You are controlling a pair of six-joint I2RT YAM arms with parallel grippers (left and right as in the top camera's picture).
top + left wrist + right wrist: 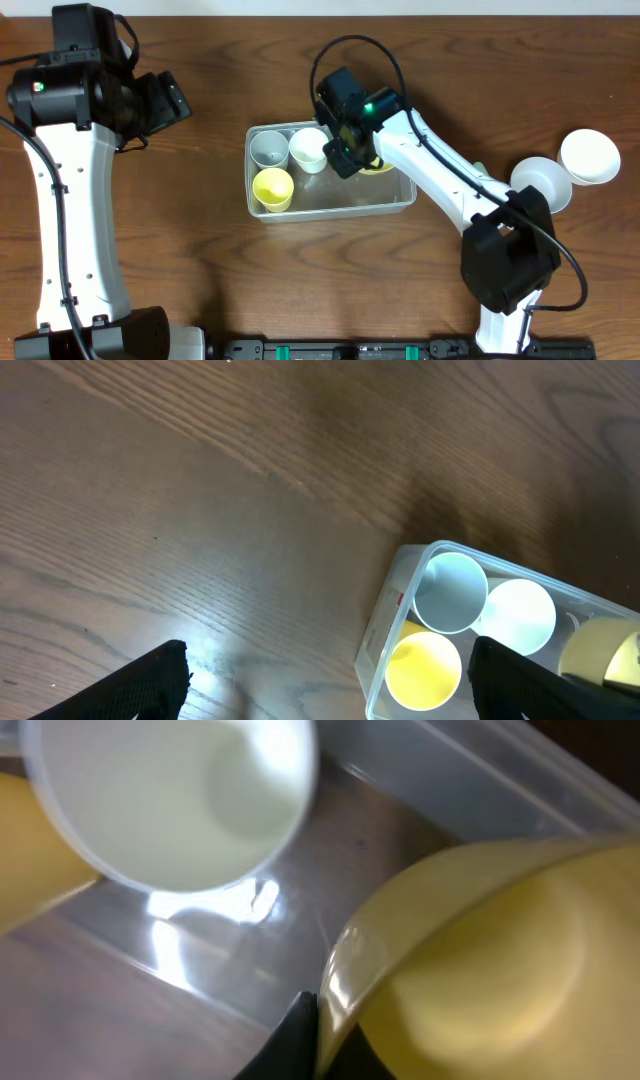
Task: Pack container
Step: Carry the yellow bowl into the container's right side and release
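Container (340,192) sits mid-table. Your right gripper (350,155) covers most of the yellow bowl (480,970) inside it, pinching the rim. Your left gripper (330,655) stands wide, empty, fingertips cropped.

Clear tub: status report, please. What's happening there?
Left gripper open over table. Right gripper shut on yellow bowl, inside container beside three cups. Two white bowls outside. Nothing blocking.

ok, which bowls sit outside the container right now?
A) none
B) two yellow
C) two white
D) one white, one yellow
C: two white bowls, one and the other beside it, sit on the table to the right of the container. The yellow bowl is inside the container.
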